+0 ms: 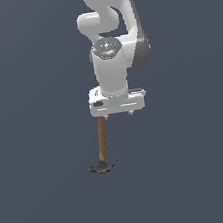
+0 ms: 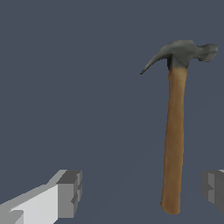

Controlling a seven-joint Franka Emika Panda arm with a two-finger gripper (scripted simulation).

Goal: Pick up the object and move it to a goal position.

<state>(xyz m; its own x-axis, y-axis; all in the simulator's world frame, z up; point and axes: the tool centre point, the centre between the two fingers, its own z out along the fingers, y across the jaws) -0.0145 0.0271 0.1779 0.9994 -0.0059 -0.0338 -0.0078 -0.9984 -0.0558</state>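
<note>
The white arm [image 1: 110, 58] descends from twelve o'clock in the exterior view, its wrist pointing straight down over a plain dark blue-grey surface [image 1: 45, 194]. The gripper [image 1: 118, 115] hangs beneath the wrist block, only two short finger stubs visible under the white body. The hammer [image 1: 103, 152] lies on the surface directly at six o'clock from the gripper: its orange-brown wooden handle runs from just under the finger stubs down to the dark grey-black metal head at six o'clock, the claw pointing toward two o'clock and the striking face toward eight o'clock. In the wrist view the hammer [image 2: 175, 140] lies full length, the head at the far end and the handle butt near the camera. The two fingertips [image 2: 70, 194] stand wide apart, one on each side of the picture; the handle butt lies between them, much nearer the one at the frame edge, with a clear gap on both sides. The jaws are spread and grip nothing. No contact between the fingers and the hammer is visible.
</note>
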